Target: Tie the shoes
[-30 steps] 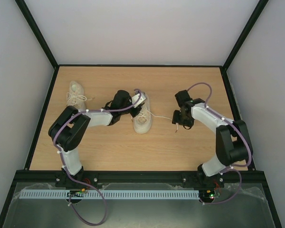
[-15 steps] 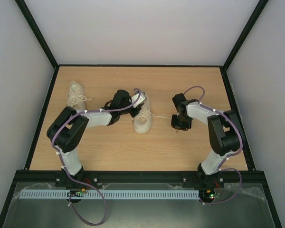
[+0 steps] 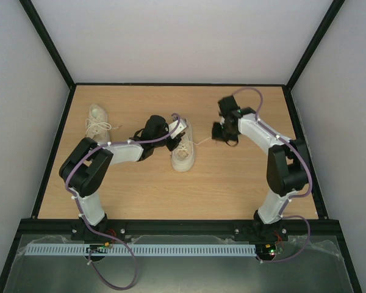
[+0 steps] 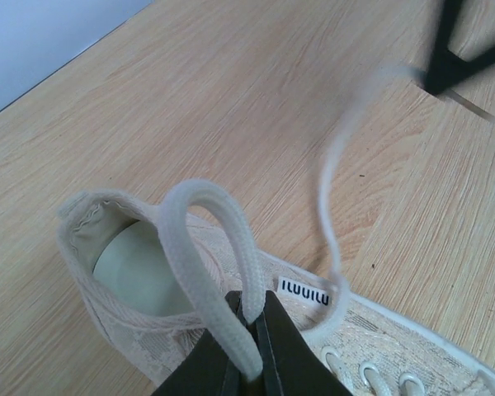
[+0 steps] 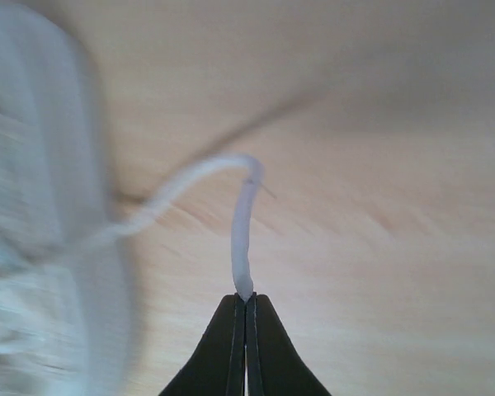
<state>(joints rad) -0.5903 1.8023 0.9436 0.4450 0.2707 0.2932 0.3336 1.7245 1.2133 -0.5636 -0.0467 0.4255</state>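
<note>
Pale walls and a black frame enclose a wooden table (image 3: 232, 183) on which two cream-white sneakers sit. The far-left sneaker (image 3: 98, 121) lies near the back left corner with its laces loose on top, right beside the left arm. The centre sneaker (image 3: 183, 149) lies near the middle of the board, its toe apparently toward the near edge.

The left gripper (image 3: 172, 140) sits over this shoe's heel end. In the left wrist view its dark fingers (image 4: 285, 346) are pressed together on the base of a lace loop (image 4: 202, 206), which stands up over the shoe's opening, just beside a small printed label (image 4: 304, 290).

A second lace strand (image 3: 202, 141) runs from the shoe across the bare wood to the right gripper (image 3: 219, 132), which is to the right of the shoe and apart from it. The right wrist view is heavily blurred, yet its fingers (image 5: 268, 346) plainly meet on the end of that strand (image 5: 241, 239). The shoe shows there only as a pale smear at the left edge.
</note>
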